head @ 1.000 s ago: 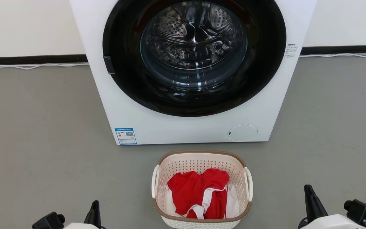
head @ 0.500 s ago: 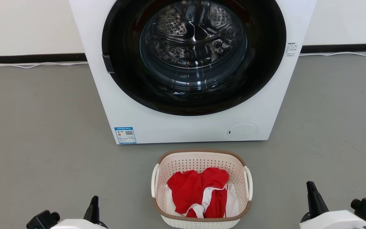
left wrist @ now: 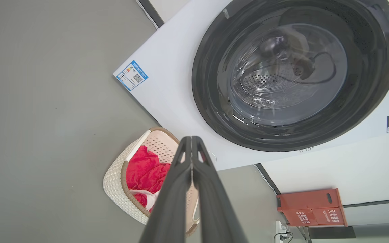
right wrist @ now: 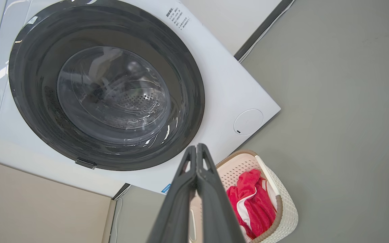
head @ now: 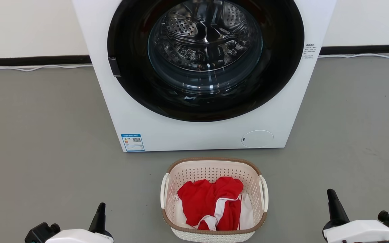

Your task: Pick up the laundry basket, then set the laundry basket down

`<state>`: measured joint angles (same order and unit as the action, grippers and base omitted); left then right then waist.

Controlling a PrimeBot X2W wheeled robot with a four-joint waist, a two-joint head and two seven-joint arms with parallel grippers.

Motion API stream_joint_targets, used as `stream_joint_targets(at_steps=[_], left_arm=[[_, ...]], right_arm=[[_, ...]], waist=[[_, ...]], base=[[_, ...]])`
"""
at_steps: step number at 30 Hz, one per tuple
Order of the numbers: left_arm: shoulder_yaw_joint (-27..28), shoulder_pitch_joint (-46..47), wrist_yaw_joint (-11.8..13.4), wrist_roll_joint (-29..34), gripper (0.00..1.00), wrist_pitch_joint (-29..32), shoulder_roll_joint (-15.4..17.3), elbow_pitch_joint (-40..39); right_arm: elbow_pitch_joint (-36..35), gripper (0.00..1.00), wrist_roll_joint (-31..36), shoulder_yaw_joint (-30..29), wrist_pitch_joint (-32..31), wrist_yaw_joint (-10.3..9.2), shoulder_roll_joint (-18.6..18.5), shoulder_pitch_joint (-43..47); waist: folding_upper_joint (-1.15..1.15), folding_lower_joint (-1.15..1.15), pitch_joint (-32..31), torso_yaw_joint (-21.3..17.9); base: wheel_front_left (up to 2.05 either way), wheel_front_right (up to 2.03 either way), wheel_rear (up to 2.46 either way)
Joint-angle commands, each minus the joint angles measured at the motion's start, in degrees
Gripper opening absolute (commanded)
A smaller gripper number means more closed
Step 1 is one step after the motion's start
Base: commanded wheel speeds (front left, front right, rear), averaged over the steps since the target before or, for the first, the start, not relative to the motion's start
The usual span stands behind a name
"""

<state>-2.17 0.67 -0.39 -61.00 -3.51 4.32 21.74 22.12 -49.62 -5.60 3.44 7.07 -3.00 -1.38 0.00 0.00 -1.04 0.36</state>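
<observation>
The laundry basket (head: 252,174) stands on the grey floor in front of the washing machine, cream-white and perforated with a brown rim and white loop handles; red and white clothes lie in it. It also appears in the left wrist view (left wrist: 115,182) and the right wrist view (right wrist: 287,209). My left gripper (head: 101,206) is low at the basket's left, well apart from it, fingers pressed together and empty (left wrist: 191,139). My right gripper (head: 331,193) is low at the basket's right, also apart, shut and empty (right wrist: 197,146).
A white front-loading washing machine (head: 147,114) with a closed dark round door stands just behind the basket. White cables (head: 29,68) run along the black skirting at the wall. An orange box (left wrist: 311,207) stands by the wall to the machine's side. Grey floor spreads on both sides.
Both grippers have crept slightly up in the head view. The scene shifted slightly upward with the camera. The basket has not moved.
</observation>
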Motion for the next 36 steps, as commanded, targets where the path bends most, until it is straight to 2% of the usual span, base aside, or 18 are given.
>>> stream_joint_targets(at_steps=[1,36], left_arm=[[1.4,3.3,-0.6,-1.3,0.00,0.3,0.4,-1.9],[5.8,4.7,-4.6,-19.4,0.00,6.2,-0.7,-5.4]], right_arm=[[-2.1,0.00,-1.7,0.4,-0.5,0.23,-0.4,-2.8],[-5.7,0.00,-26.5,-0.4,-6.2,0.34,-0.1,-4.0]], waist=[[0.00,0.00,0.0,0.0],[0.00,0.00,0.7,-0.2]], base=[[0.00,0.00,0.00],[0.00,0.00,0.00]])
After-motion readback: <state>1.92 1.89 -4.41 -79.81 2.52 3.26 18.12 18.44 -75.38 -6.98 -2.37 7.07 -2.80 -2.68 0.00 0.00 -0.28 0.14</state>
